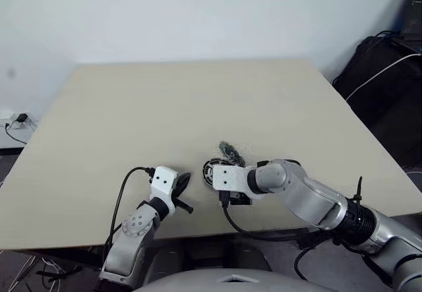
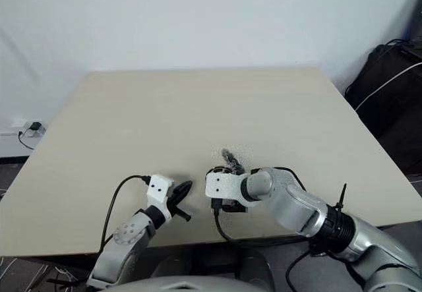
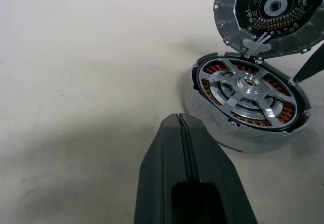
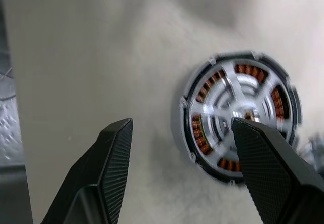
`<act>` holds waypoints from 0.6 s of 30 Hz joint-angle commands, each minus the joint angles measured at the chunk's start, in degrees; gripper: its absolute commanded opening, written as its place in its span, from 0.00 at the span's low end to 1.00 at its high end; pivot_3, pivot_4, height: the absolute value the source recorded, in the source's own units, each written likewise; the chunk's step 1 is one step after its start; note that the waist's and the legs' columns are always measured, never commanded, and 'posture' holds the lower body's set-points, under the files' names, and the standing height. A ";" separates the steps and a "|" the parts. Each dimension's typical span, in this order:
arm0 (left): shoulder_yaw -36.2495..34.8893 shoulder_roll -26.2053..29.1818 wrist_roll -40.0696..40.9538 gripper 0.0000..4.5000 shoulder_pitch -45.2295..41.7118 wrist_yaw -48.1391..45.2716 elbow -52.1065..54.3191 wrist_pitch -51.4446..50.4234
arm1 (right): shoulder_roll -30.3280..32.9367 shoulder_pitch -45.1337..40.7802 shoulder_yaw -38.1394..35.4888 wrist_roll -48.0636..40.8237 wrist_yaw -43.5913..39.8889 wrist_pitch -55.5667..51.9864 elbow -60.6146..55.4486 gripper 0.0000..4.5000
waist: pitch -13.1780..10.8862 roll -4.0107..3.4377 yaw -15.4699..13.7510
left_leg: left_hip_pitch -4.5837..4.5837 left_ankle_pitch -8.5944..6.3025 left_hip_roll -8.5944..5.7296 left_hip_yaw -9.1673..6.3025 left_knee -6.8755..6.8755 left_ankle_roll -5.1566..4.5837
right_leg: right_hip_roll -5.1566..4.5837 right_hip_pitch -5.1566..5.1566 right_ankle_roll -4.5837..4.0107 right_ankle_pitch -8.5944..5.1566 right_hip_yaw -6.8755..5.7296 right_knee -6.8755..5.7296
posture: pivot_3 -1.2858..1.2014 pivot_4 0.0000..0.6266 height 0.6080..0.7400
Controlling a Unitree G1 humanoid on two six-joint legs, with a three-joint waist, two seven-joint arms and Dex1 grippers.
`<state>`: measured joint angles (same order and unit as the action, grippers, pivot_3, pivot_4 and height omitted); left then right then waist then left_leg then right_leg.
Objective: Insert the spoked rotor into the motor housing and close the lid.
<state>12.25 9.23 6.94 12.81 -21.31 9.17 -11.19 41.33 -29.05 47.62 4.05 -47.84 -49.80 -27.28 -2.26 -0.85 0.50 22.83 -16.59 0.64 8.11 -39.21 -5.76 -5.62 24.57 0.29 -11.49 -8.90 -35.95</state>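
Left eye view: on a beige table [image 1: 198,107] set against a pale wall, the robot's two arms meet near the lower centre of the frame. The left gripper [image 1: 182,185], at lower left, has its black fingers pressed together on nothing. The right gripper [image 1: 227,190] sits just right of it, lower centre, its white bracket covering much of the motor housing [image 1: 210,171], whose dark round edge peeks out at the bracket's upper left. A small grey shape, likely the lid [image 1: 229,150], stands just above the housing. Dark bags and cables fill the upper right corner.

Right eye view: the same scene, with the arms again at lower centre and a wall socket at the left edge.

Left wrist view: the closed black fingers [image 3: 185,183] rise at bottom centre. At right of centre, the housing rests on the table with the spoked rotor [image 3: 248,90] seated inside it, copper windings showing between the spokes. The lid stands tilted open at the upper right, its circuit board turned toward the camera, lower edge touching the housing's rim.

Right wrist view: the two ridged black fingers [image 4: 109,173] are spread wide, holding nothing. The housing and rotor lie at right of centre, partly behind the right-hand finger.
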 commanded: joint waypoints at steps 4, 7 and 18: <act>-0.04 0.00 0.14 0.00 -0.46 -0.17 1.26 0.50 | 0.67 -2.09 1.27 4.88 -3.43 6.34 2.95 0.73 | -0.05 0.09 -0.24 | 0.01 -0.01 -0.01 0.00 -0.05 -0.02 | -0.03 -0.03 0.04 0.02 0.01 0.02 | 0.52 0.00 1.00; -0.15 0.02 0.14 0.00 -0.29 0.00 1.60 0.39 | 0.56 -2.21 1.53 6.61 -4.93 8.51 5.22 0.73 | -0.05 0.10 -0.35 | 0.01 -0.02 -0.01 0.00 -0.06 -0.02 | -0.03 -0.03 0.04 0.03 0.01 0.02 | 0.52 0.00 1.00; -0.25 -0.16 0.05 0.00 0.46 0.71 2.65 0.17 | -0.80 -1.16 0.58 11.09 -8.73 14.16 11.21 0.54 | -0.05 0.10 -0.63 | 0.01 -0.01 -0.01 0.00 -0.06 -0.01 | -0.03 -0.03 0.03 0.02 0.01 0.01 | 0.52 0.00 1.00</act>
<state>12.02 9.23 6.94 13.46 -20.88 9.20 -11.21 40.71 -30.05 49.64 14.36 -56.29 -37.04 -15.96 -2.31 -0.75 -0.13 22.84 -16.60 0.63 8.11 -39.27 -5.77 -5.66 24.55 0.32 -11.46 -8.88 -35.95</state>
